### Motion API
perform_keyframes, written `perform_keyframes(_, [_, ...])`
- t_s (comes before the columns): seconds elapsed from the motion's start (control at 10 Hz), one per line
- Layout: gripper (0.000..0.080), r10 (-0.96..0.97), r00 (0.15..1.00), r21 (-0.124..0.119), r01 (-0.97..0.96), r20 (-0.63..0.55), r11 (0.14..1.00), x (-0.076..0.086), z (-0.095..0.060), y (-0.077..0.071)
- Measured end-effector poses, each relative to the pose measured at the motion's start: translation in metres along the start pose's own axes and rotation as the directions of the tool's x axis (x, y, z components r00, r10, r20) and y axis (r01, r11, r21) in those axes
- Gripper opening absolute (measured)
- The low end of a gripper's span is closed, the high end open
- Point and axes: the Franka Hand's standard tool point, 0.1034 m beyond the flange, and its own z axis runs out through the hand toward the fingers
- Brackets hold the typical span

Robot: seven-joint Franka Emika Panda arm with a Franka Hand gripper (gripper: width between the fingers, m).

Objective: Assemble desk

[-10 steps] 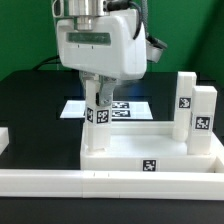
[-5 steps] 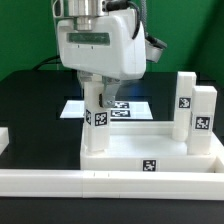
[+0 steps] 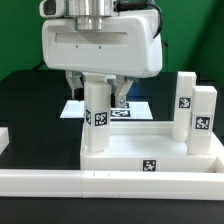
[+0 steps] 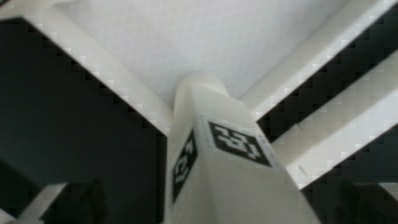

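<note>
The white rimmed tabletop point(image 3: 150, 140) lies on the table. A white square leg point(image 3: 97, 120) with a black-and-white tag stands upright in its corner at the exterior view's left. My gripper point(image 3: 98, 95) comes down from above with a finger on each side of the leg's upper part, open around it. In the wrist view the leg point(image 4: 222, 150) runs up the middle toward the tabletop's corner point(image 4: 196, 50). Two more legs point(image 3: 186, 105) point(image 3: 203, 118) stand upright at the tabletop's edge at the exterior view's right.
The marker board point(image 3: 135, 108) lies flat on the black table behind the tabletop. A long white border rail point(image 3: 110, 182) runs along the front. A short white piece point(image 3: 3, 140) sits at the exterior view's left edge.
The gripper has turned a little around the upright leg, so its wide face now shows to the exterior view. The leg stays in the same corner.
</note>
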Motion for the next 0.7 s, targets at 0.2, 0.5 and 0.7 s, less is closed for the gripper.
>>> perform_keyframes(0.2, [0.0649,-0.201,0.98,-0.011,0.201,-0.004,0.98,0.001,-0.0012,-0.0021])
perform_keyframes(0.5, [0.0649,-0.446,0.895,-0.011,0.446,-0.001,0.895,0.0018,-0.0013,-0.001])
perform_keyframes(0.7, [0.0649,-0.549,0.836,-0.014,0.549,0.0,0.836,0.0015,-0.0013,-0.0016])
